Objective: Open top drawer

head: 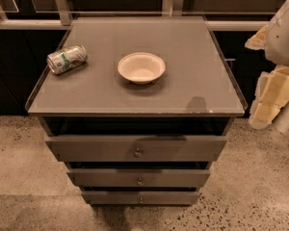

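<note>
A speckled floor (260, 196) is spreading out beneath everything, pale and flecked with dark spots. A grey-brown cabinet (192, 88) is standing on it in the middle of the view, backing onto a dark wall (19, 81) crossed by a pale rail.

The top drawer (91, 149) is sitting directly under the cabinet's flat top as the widest of three fronts. A dark gap is showing between its upper edge and the top. Whether it is pulled out at all is hard to tell from this angle. The middle drawer (101, 178) is lying just below it, and the bottom drawer (111, 197) is sitting lowest, each looking narrower than the one above.

The robot arm (286, 30) is hanging in at the right edge, white above and cream below. The gripper (273, 100) is hovering beside the cabinet's right side, off the cabinet and well apart from the top drawer's front. It is set fully open.

A pale round bowl (141, 67) is resting upright near the middle of the cabinet's top. A can (67, 59) is lying on its side near the top's left edge, well apart from the bowl. A small round knob (137, 152) is sitting at the centre of the top drawer, with nothing touching it.
</note>
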Controlling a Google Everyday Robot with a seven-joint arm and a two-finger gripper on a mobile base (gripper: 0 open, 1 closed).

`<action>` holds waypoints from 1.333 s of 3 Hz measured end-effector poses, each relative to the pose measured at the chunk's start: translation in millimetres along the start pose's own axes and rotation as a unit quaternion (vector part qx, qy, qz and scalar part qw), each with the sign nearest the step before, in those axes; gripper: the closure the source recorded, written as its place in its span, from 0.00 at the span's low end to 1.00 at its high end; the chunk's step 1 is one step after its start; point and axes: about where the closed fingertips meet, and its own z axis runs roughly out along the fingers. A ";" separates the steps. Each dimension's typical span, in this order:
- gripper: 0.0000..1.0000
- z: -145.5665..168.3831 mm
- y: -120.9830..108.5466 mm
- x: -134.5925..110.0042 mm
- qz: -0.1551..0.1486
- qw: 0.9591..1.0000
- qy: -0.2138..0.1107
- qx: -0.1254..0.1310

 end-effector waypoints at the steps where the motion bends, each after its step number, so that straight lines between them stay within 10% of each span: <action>1: 0.00 0.0 0.0 0.0 0.000 1.000 0.000 0.000; 3: 0.00 27.5 28.7 16.2 0.035 0.998 -0.054 -0.009; 4: 0.00 78.8 54.8 41.1 0.097 0.991 -0.094 -0.022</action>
